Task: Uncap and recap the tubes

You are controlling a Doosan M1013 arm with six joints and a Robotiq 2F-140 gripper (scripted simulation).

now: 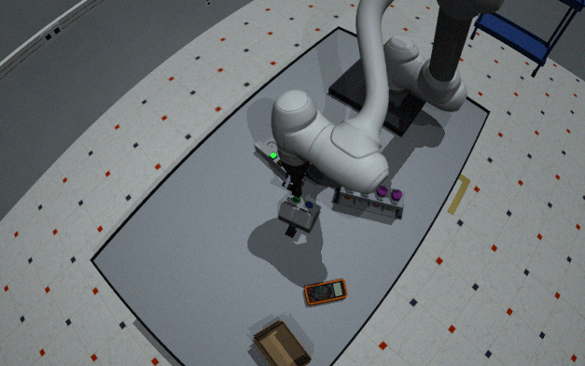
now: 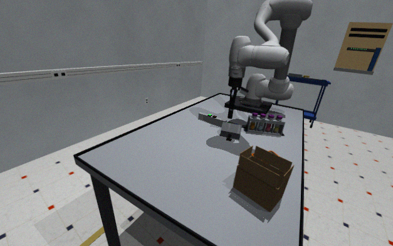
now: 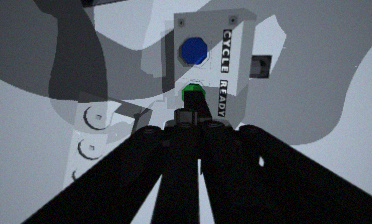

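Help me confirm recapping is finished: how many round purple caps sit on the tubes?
4, in one row on the grey tube rack, seen in the exterior view: leftmost cap, second cap, third cap, rightmost cap. None seems hidden there.
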